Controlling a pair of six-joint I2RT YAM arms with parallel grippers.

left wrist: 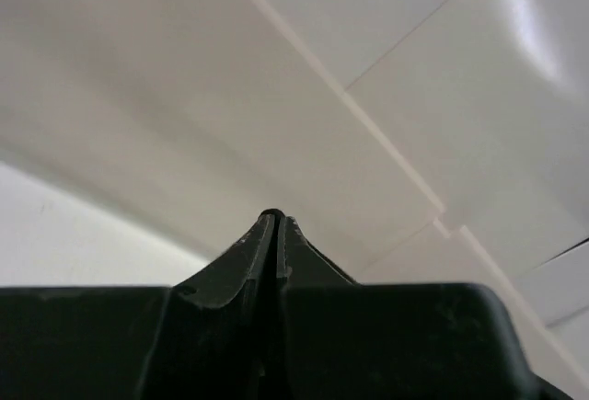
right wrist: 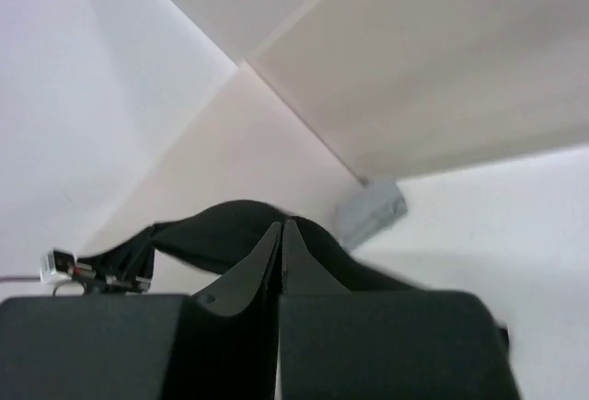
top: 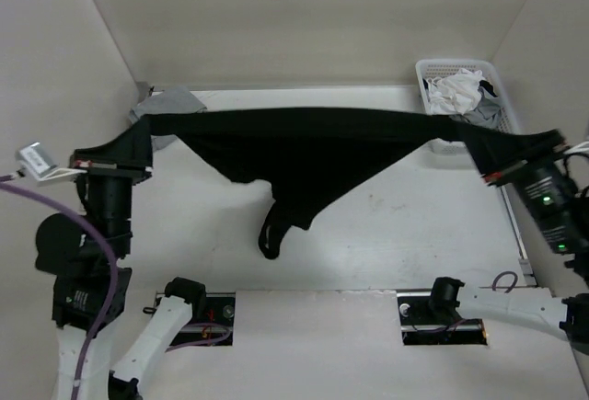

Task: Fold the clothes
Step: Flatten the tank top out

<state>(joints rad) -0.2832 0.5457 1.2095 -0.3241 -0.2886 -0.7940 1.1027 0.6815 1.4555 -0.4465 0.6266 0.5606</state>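
shirt: we see the black shirt (top: 304, 156) strung taut over the surface (top: 414, 234), near its far edge | claws: left claw (top: 145, 138) and right claw (top: 474, 147) each pinch one end | handling: we judge it light, limp and sagging mid-span; best held at the corners

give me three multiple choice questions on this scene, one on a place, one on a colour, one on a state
1. Where is the basket?
A near left corner
B far right corner
C centre

2. What colour is the shirt?
A white
B red
C black

3. How is the shirt held?
A stretched between the left claw and the right claw
B bundled in the basket
C by one claw only

Answers:
1 B, it sits at the top right of the top view.
2 C, the cloth shows plain black.
3 A, each shut claw grips one end and the middle sags.
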